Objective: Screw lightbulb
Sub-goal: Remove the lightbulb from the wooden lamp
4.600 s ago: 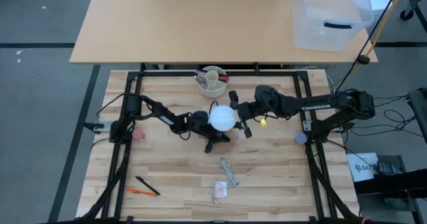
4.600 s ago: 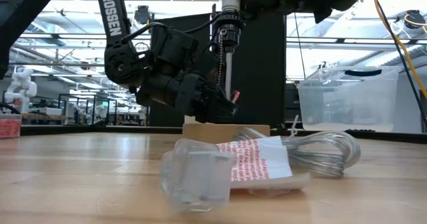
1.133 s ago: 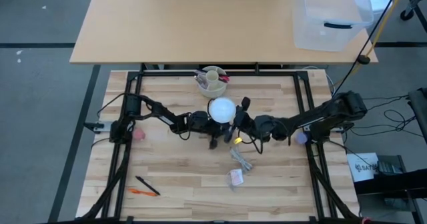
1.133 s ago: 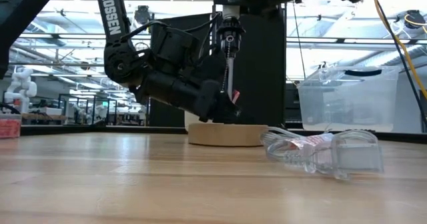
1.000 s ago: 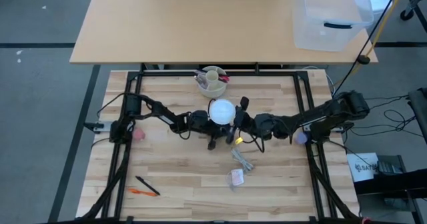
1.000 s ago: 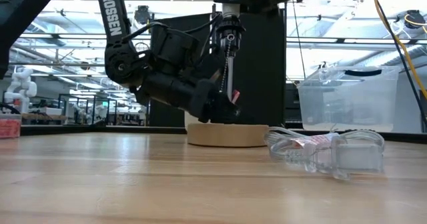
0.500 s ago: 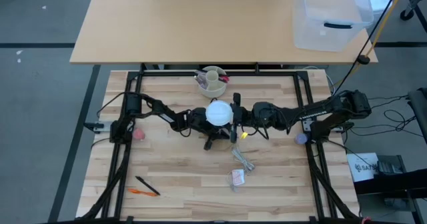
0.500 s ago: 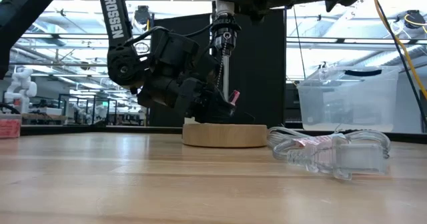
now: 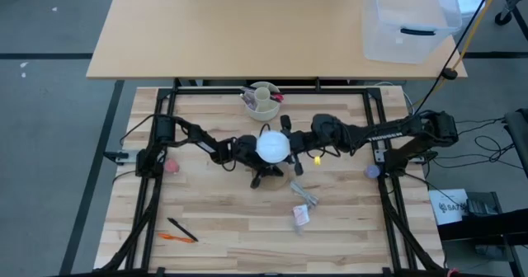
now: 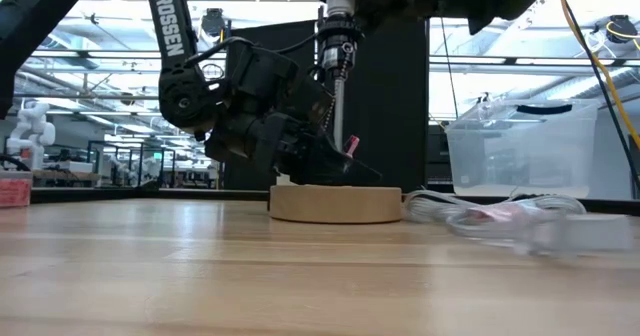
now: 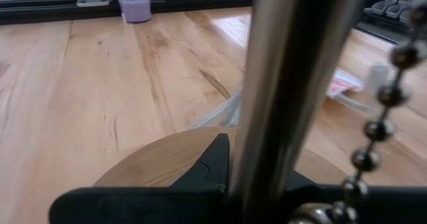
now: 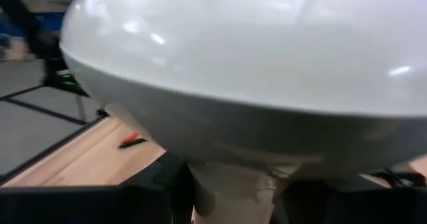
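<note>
The white lightbulb stands dome up at the top of a lamp with a round wooden base, a metal rod and a bead chain. My left gripper reaches in from the table's left and is shut on the rod low down. My right gripper reaches in from the right and is part open around the bulb, whose dome fills the right wrist view. The socket shows in the low view; where bulb and socket meet is hidden. My left gripper holds the lamp's rod between its two fingers, a little above the wooden base. The fingers come level from the table's left and lie across the rod. The lamp stands upright with its base on the table. My right gripper is part open around the bulb's tapering lower part below the dome, one finger on each side. The fingers come roughly level from the table's right. The bulb sits dome up at the lamp's top.
A clear cable with a plug and a red-printed tag lies near the lamp, toward the near edge. A cream cup with pens stands at the far edge. Pens lie near left. A purple cup stands at the right.
My right gripper, still around the bulb, has turned a little about it, its wrist moving toward the table's far edge. The lamp's rod is still upright. The clear cable and plug have slid along the table toward its right edge.
</note>
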